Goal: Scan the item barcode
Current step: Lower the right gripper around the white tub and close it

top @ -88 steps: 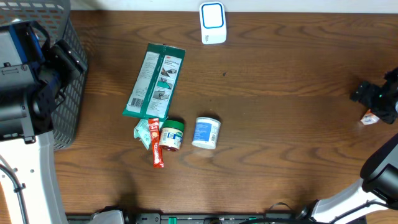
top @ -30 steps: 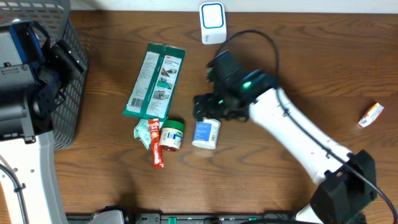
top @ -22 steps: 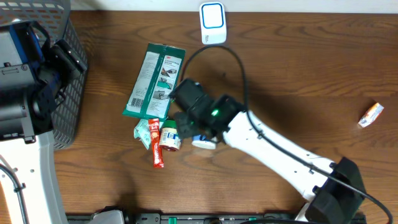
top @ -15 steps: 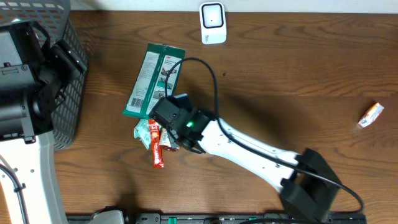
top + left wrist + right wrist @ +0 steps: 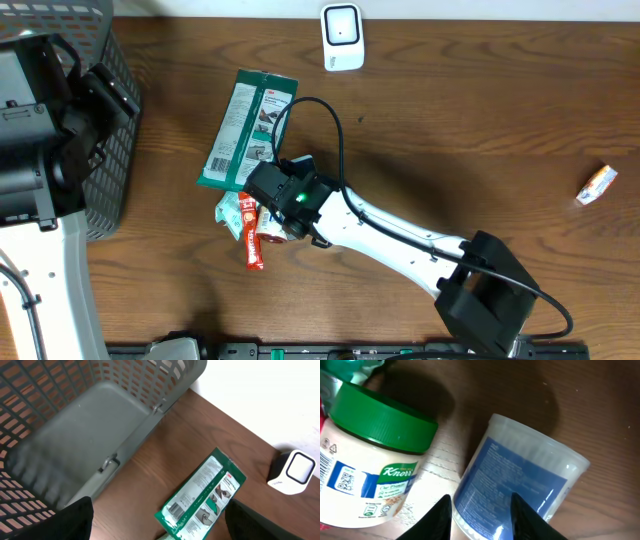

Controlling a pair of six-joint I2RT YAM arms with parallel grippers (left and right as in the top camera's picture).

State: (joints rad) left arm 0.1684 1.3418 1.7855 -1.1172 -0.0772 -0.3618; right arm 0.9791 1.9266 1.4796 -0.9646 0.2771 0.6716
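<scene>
**Item:** clear tub (image 5: 520, 480) with a blue label, lying on its side on the table (image 5: 520, 390), in a cluster of goods near the table's middle. No barcode shows on the upturned face.

**Neighbour:** green-lidded jar (image 5: 375, 460), also on its side, just beside the tub.

**Right tool** (image 5: 481, 510): fingers straddle the tub's lower end at a narrowed gap. Whether the pads actually press its wall cannot be told.

**Left tool** (image 5: 159, 510): spread wide and empty, by the basket (image 5: 100, 420), well apart from the work.

**Scanner** (image 5: 341, 36): white, at the far table edge, well apart from the tub.

**Hazards, as judged:**
- Slip: the wall is round and smooth and taken near one end, so the tub may pivot or squirt out on lifting.
- Crush: thin plastic may flex, or the lid may pop, under a hard squeeze.
- Disturbance: a finger may nudge the jar, which could roll against the red sachet (image 5: 250, 248).
- Failed read: the code's position is unknown. A finger may cover it, or it may face away from the scanner.
- Snag: the arm's black cable (image 5: 325, 108) loops over the green packet (image 5: 250, 130) and may drag it.
</scene>
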